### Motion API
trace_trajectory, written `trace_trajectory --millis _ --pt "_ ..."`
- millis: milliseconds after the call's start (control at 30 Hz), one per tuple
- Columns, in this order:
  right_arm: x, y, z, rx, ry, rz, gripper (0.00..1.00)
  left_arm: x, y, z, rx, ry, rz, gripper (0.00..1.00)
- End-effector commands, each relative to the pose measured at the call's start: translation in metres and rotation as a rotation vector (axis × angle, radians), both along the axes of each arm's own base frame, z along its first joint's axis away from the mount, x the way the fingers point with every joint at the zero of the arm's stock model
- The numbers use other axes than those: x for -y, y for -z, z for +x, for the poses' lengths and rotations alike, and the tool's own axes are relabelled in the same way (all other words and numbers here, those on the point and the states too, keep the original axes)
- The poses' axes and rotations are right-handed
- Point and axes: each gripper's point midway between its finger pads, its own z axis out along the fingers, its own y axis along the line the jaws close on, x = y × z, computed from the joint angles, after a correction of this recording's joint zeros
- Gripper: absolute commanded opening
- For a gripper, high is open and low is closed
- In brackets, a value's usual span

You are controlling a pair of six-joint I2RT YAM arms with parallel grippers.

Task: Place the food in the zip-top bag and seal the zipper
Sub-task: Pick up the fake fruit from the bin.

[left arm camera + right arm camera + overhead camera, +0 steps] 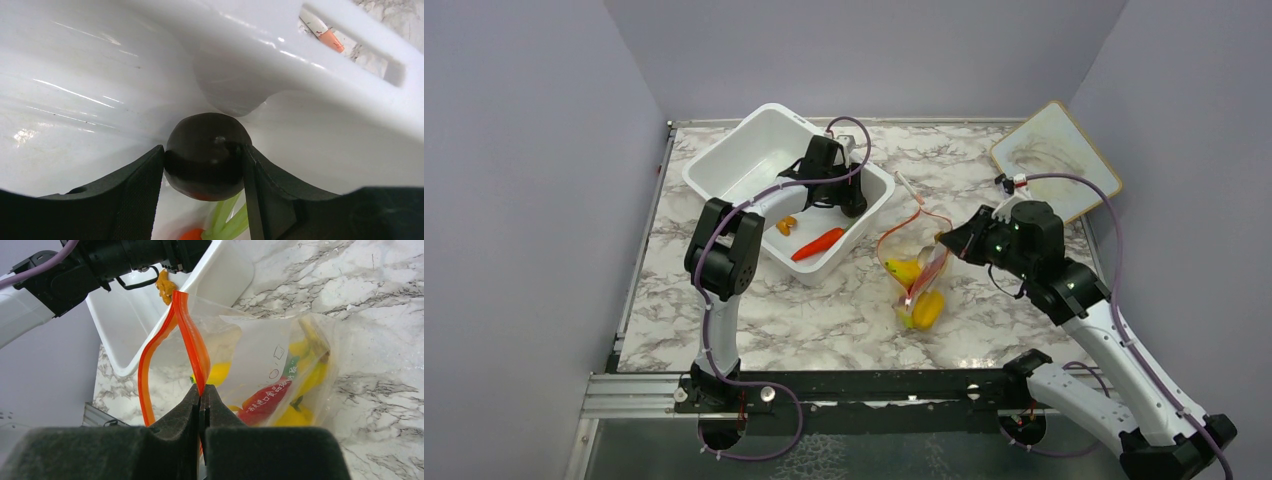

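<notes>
My left gripper (852, 203) is inside the white tub (724, 170), shut on the dark brown round fruit (207, 155), which sits between both pads. An orange carrot (817, 243) with a green top (227, 217) and small orange bits (786, 225) lie on the tub floor. My right gripper (201, 394) is shut on the red-orange zipper (192, 340) of the clear zip-top bag (914, 265) and holds its mouth open and raised. Inside the bag are the yellow banana (904, 270) and the yellow pepper (927, 310).
A wood-framed whiteboard (1054, 160) leans at the back right. A small white-and-red stick (908, 188) lies on the marble table between tub and bag; it also shows through the tub's handle slot (322, 34). Grey walls close in three sides.
</notes>
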Motion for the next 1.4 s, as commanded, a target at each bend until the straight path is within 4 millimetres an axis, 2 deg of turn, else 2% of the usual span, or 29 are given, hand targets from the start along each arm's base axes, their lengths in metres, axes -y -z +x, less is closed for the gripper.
trace_trajectory --millis 0,533,800,967,1233,1367 --pt "0.004 -0.002 -0.002 0.010 0.015 0.009 0.01 0.001 -0.008 0.002 0.015 0.015 -0.002 0.53" --pt "0.007 -0.008 -0.012 0.012 0.018 0.031 0.01 -0.030 -0.039 0.007 0.110 -0.083 0.115 0.41" --pt "0.002 -0.007 -0.011 0.000 0.001 0.042 0.01 -0.038 -0.054 0.004 0.135 -0.108 0.122 0.40" --pt "0.001 -0.002 -0.011 -0.007 -0.004 0.033 0.01 -0.044 -0.075 -0.001 0.158 -0.132 0.117 0.38" --pt "-0.003 0.001 -0.008 -0.016 -0.011 0.046 0.01 -0.052 -0.121 -0.017 0.220 -0.142 0.082 0.38" --pt "-0.008 0.004 -0.008 -0.029 -0.026 0.065 0.01 -0.052 -0.156 -0.029 0.270 -0.129 0.030 0.38"
